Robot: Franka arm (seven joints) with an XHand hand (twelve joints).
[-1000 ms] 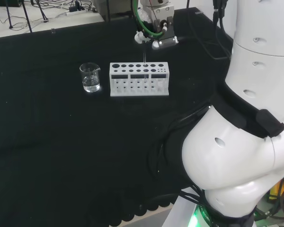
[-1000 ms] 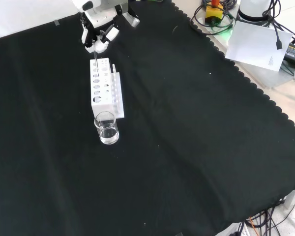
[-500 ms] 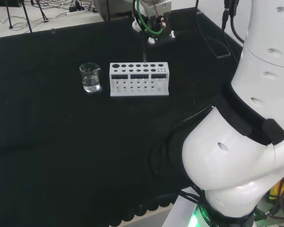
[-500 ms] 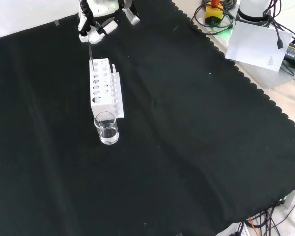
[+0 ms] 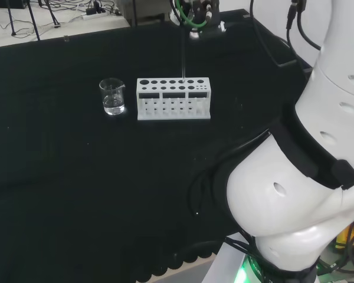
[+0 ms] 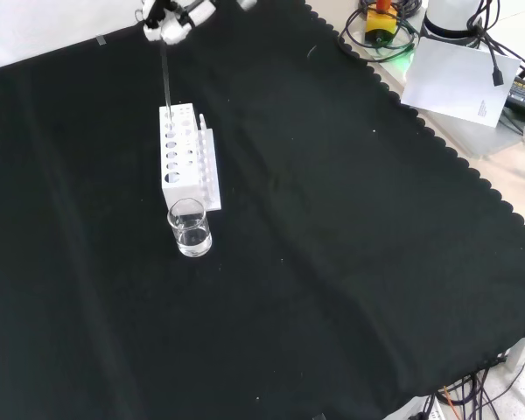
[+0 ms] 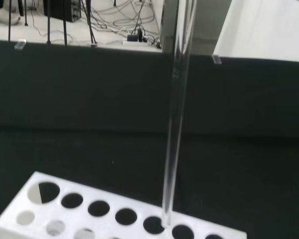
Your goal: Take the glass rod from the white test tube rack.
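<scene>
While you are watching the head view, the black and white robot hand [image 5: 196, 13] is sitting at the top edge of the frame, with its fingers closed round the upper end of the thin clear glass rod [image 5: 183, 56]. That rod is hanging straight down from the hand, and its lower tip is reaching the top plate of the white plastic test tube rack with rows of round holes [image 5: 173, 98], at a hole in the back row right of the middle.

From the front view you are seeing the hand [image 6: 168, 19] at the top edge again, fingers curled, with the rod [image 6: 164, 74] running down to the far end of the rack [image 6: 182, 157]. Whether the tip is just inside the hole or just clear of it, you cannot tell from these two views.

Closer in, the wrist view is showing you the rod [image 7: 177, 114] upright, its end meeting the rack's top plate [image 7: 109, 219] at the edge of one hole.

A small clear glass beaker holding a little clear liquid [image 5: 112, 96] is standing just beside the rack's left end in the head view, apart from it, on the black cloth [image 5: 76, 177]. You are getting no readable writing or labels on any of these things
</scene>
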